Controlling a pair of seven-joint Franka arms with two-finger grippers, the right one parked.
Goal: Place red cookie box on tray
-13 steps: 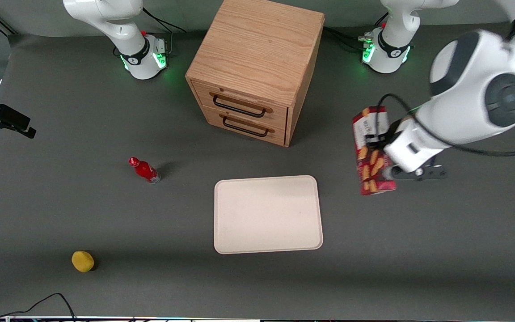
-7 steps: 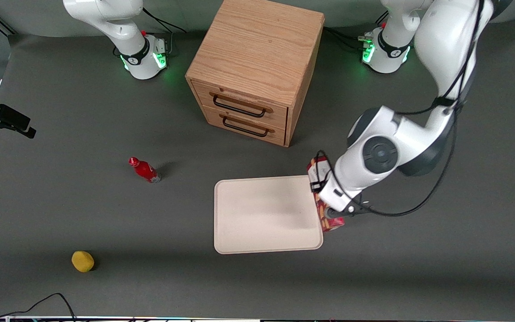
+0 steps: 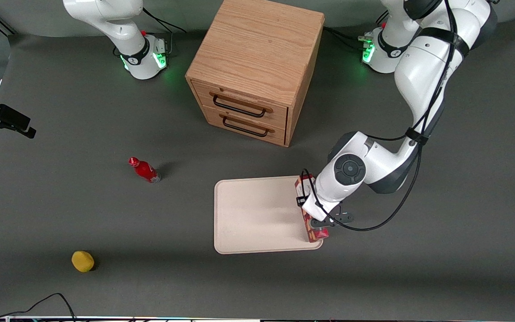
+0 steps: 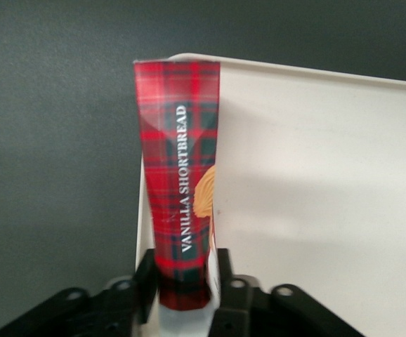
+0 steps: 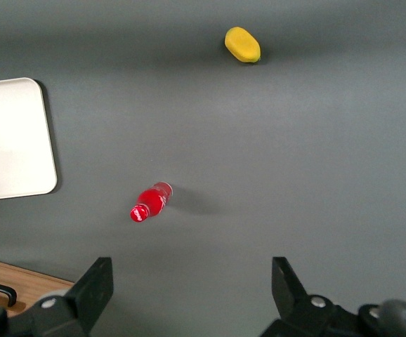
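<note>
The gripper (image 4: 182,291) is opening its jaws around the box (image 3: 310,210), over the tray (image 3: 257,214) edge nearest the working arm. The step is placing. Next, I think, it should finish letting go, then move clear of the box. The cabinet (image 3: 257,67), bottle (image 3: 145,170) and yellow thing (image 3: 82,261) are well apart from the tray, so nothing blocks.

Gripper (image 3: 318,222) with red cookie box (image 3: 310,210) over tray (image 3: 257,214) edge; tray bare.

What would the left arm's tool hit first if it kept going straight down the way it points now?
Probably the tray: the tool, opening around the red cookie box, points down over the tray's edge.
</note>
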